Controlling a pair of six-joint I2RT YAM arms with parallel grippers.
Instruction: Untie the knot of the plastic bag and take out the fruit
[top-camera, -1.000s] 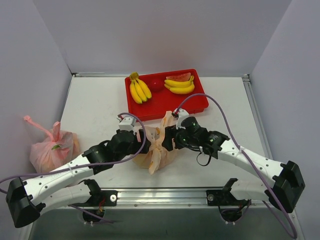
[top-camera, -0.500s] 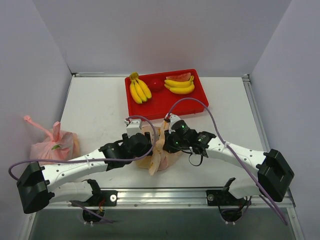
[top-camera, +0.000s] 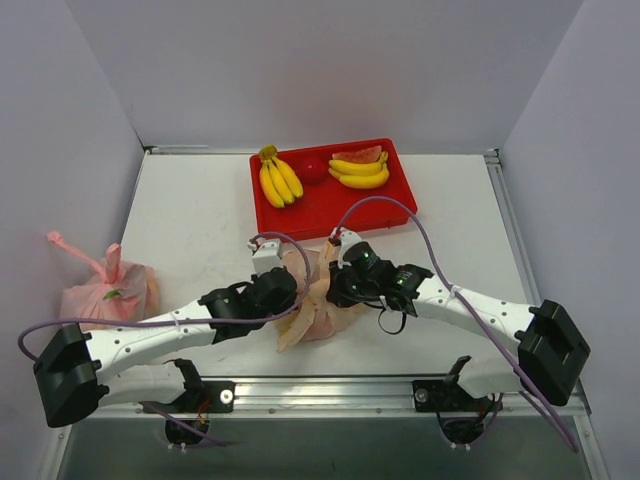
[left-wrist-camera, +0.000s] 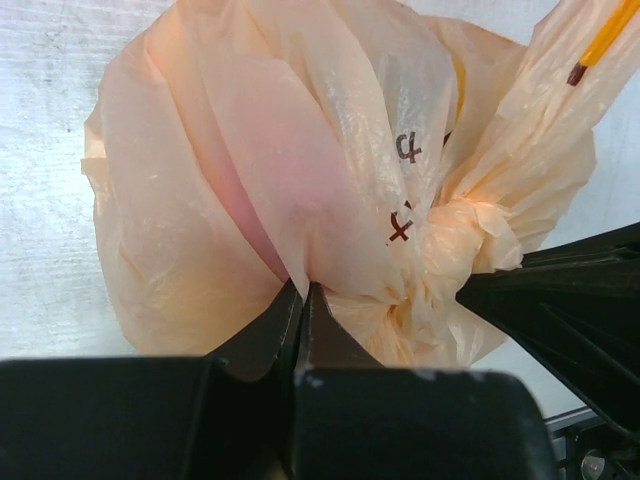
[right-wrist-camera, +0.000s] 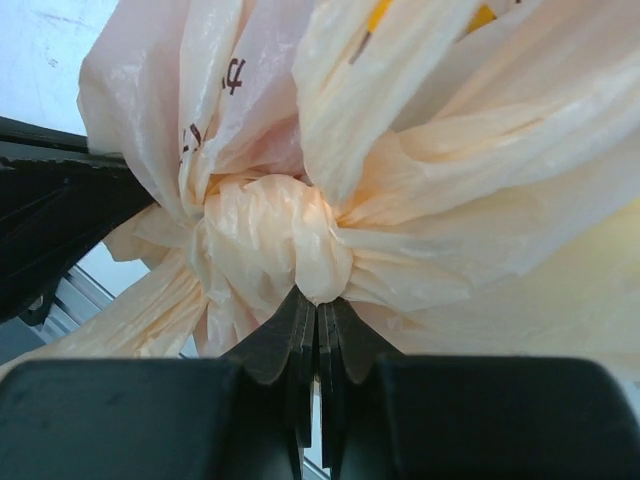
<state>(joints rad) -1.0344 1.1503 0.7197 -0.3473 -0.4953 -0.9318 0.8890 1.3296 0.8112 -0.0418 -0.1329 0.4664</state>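
The peach-orange plastic bag lies at the table's near middle, between both arms. Its knot is a tight crumpled ball of film, also seen in the right wrist view as the knot. My left gripper is shut on a fold of the bag's film just left of the knot. My right gripper is shut on the knot's lower edge from the opposite side. In the top view the left gripper and right gripper face each other across the bag. The fruit is hidden inside the film.
A red tray behind the bag holds two banana bunches, a watermelon slice and a small red fruit. A knotted pink bag sits by the left wall. A metal rail runs along the near edge.
Both arms closed in on the bag from either side. Both grippers went from open to shut on the film at the knot. The bag's lower flap shifted toward the front left.
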